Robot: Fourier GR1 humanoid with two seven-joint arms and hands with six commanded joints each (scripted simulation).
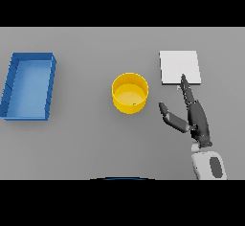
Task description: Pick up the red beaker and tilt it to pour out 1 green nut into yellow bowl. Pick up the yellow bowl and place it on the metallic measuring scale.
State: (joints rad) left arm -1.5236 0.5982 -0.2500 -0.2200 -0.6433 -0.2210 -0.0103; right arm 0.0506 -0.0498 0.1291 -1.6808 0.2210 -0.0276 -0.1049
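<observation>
Your right hand (195, 117) is hovering released at centre right, fingers extended, empty. The yellow bowl (130, 93) is sitting mid-frame, the metallic scale (179, 67) at upper right. Closing carelessly risks tipping the bowl, spilling its green nut (134, 105).

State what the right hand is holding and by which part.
Nothing. The right hand is open, fingers straight, right of the yellow bowl, by the scale's front edge.

Plain grey table (86, 143), evenly lit, seemingly bare-surfaced.
</observation>
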